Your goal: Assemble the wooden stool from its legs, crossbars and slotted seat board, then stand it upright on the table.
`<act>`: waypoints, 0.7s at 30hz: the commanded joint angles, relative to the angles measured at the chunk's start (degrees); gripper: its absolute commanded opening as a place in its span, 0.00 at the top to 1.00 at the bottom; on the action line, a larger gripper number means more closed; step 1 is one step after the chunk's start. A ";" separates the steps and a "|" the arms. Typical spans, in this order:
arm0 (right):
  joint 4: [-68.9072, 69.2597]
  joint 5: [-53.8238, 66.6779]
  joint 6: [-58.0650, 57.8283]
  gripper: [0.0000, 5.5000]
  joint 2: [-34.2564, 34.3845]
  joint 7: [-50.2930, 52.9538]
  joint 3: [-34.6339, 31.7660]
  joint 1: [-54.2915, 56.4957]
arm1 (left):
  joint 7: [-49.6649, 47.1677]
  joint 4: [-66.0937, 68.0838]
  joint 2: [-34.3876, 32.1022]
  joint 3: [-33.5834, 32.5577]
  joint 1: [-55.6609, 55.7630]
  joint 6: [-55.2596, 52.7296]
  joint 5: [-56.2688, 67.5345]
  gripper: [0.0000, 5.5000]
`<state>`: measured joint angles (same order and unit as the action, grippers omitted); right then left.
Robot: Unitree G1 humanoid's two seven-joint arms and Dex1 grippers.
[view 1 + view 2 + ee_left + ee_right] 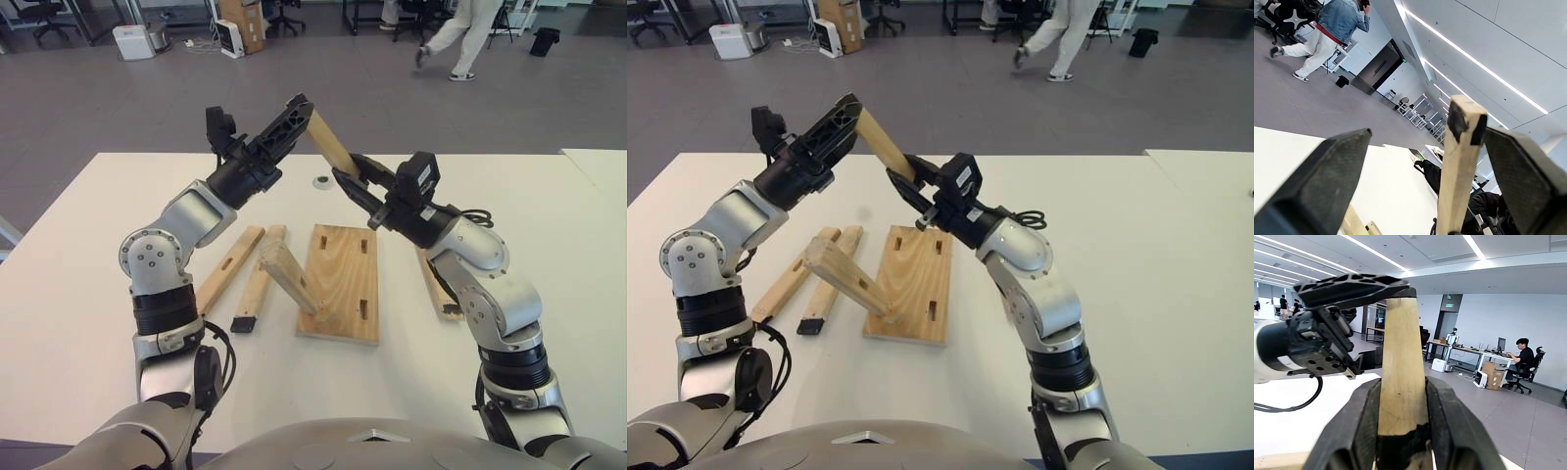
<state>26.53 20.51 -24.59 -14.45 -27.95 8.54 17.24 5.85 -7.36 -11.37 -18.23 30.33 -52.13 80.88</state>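
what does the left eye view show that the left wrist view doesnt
Left eye view adds the slotted seat board lying flat, with one leg slanting up from it, and the right gripper clamping the held leg low down. Left wrist view adds a close look at that leg's black-tipped end, with a wide gap to one finger of the left gripper. Both show the held leg, the left gripper and the white table.

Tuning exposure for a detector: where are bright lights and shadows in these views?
Left wrist view: bright ceiling light strips behind the pale wooden stool leg. Right wrist view: similar strips overhead. Left eye view: evenly lit white table, only soft shadows.
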 commanded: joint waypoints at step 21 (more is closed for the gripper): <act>-1.65 0.29 -2.59 0.76 1.17 1.53 0.96 0.22 | 5.44 1.69 2.84 2.00 -1.28 4.76 -6.59 0.89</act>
<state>25.33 20.08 -26.38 -13.81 -26.85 10.10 16.09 11.78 -5.59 -9.04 -16.20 29.74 -46.35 73.57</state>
